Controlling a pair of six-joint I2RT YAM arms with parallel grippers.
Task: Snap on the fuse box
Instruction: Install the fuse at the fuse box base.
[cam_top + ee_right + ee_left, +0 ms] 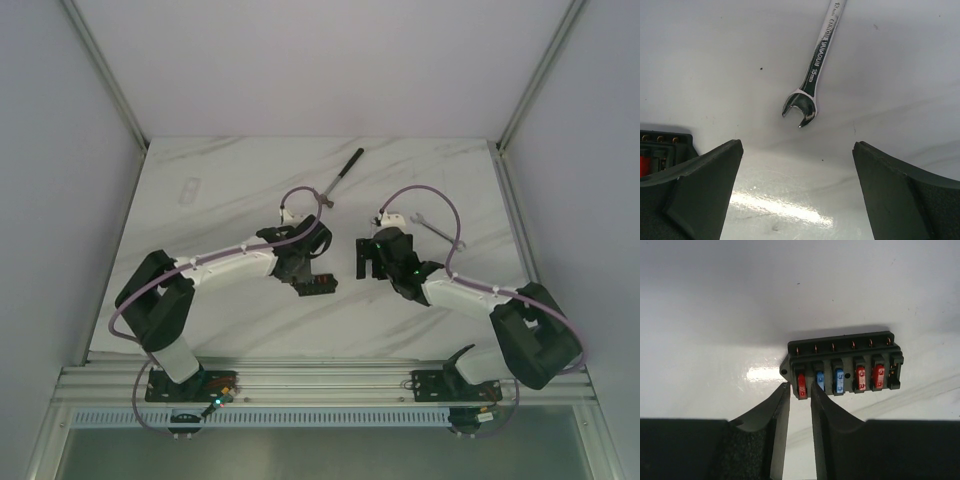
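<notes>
The fuse box [842,365] is a small black box on the white table, with red and blue fuses in a row and one empty slot at its right end. It also shows in the top view [316,283] and as a corner in the right wrist view [662,142]. My left gripper [800,386] is nearly closed, its fingertips empty, just short of the leftmost red fuse at the box's left end. In the top view the left gripper [306,270] sits right over the box. My right gripper [797,145] is wide open and empty, just right of the box [368,260].
A chrome open-end wrench [815,60] lies on the table beyond the right gripper [432,228]. A black-handled tool [345,165] lies at the back centre. A small clear plastic piece [190,190] lies at the back left. Grey walls enclose the table.
</notes>
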